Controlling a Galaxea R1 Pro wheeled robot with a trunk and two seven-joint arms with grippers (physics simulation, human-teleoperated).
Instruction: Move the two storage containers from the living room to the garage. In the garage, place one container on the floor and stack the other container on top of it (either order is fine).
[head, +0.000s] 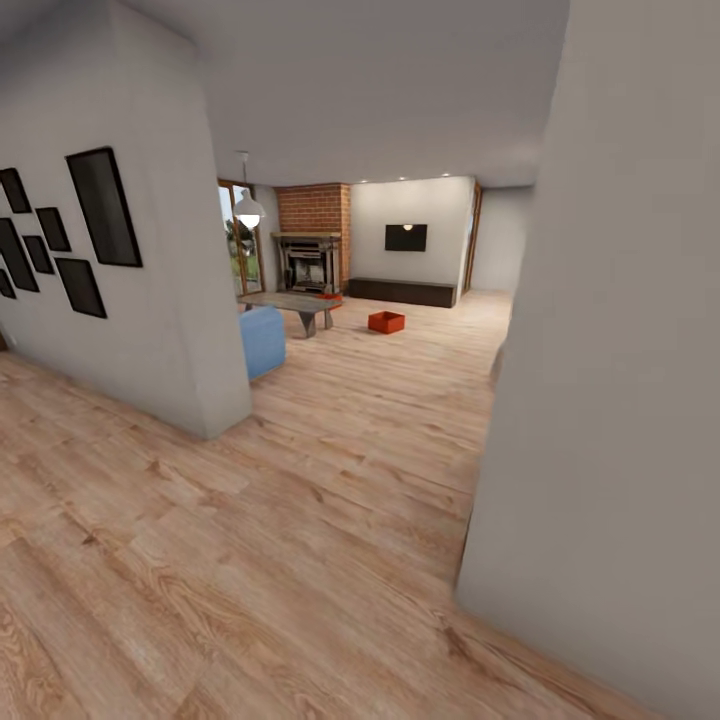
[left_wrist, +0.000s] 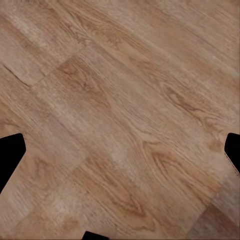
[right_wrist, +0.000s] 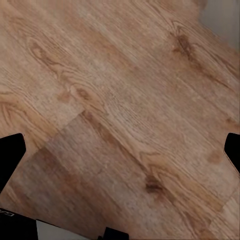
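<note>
Approach step: one container (head: 386, 321) sat on the living-room floor (head: 300, 520) past the table (head: 290, 301), far ahead. Both end effectors, left (left_wrist: 120, 150) and right (right_wrist: 120, 150), hung wide open, empty. Next: drive closer.

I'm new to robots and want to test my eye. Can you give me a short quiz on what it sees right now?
1. True or false: an orange bin sits on the wood floor in the far room.
2. What hangs on the wall beside the brick fireplace? A) a clock B) a dark screen C) a mirror
3. What do both wrist views show between the fingertips?

Key: 1 true. 2 B. 3 bare wood floor; both grippers, left and right, are open and hold nothing.
</note>
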